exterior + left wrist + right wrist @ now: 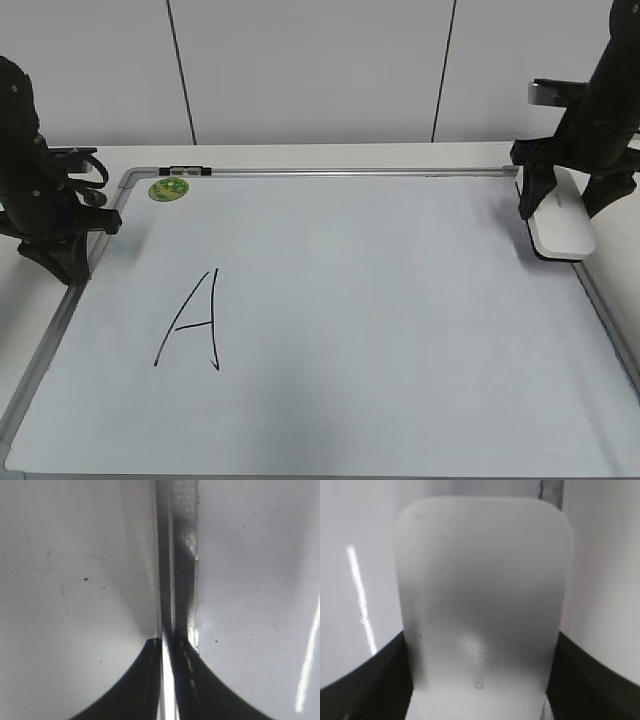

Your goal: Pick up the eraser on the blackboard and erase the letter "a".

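Nearest the exterior camera lies the bare lower half of the large pale bluish-white blackboard with its thin silver-grey frame (330,172), flat on the white tabletop (330,155). The only mark on it is a tall angular black capital "A" (190,320), left of centre; no small rounded lowercase letter shows anywhere, so the target can only be this stroke or something unseen.

Farther back, at the left frame rail, the left tool (62,262) sits with its fingers pressed together over the rail, as its wrist view shows (167,652). It holds nothing.

Across the board at the right edge, the right tool (565,210) straddles the white rounded-rectangular plastic eraser (560,228). In the right wrist view the block (482,600) fills the gap between the spread fingers (360,685), which flank its long sides; I cannot tell whether they press on it yet. The eraser's long axis runs front to back, along the right frame rail.

A round green magnet (169,188) sits in the far left corner.

The writing lies well to the left and nearer the camera from the eraser, so the carry would go diagonally across the board. The right arm has the eraser.
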